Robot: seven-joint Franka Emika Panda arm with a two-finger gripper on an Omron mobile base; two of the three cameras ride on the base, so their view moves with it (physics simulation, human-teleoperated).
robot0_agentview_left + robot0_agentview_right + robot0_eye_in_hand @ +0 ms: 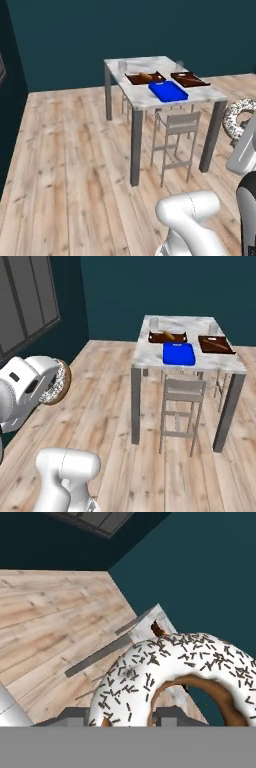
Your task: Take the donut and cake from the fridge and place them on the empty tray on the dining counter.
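Note:
My gripper [122,717] is shut on the donut [175,667], a ring with white icing and dark sprinkles that stands close before the hand camera. The donut hangs in the air at the right edge of the left base view [239,118] and at the left of the right base view [56,382], well short of the dining counter [134,96] [150,354]. The blue tray [168,91] [178,353] lies empty on the counter's near side. The cake and the fridge are out of view.
Two dark brown trays [190,79] [216,344] lie behind the blue one, the left one holding an orange-brown pastry [145,76]. Grey stools [177,125] [182,388] stand tucked under the counter. Open wooden floor [65,160] lies between me and it.

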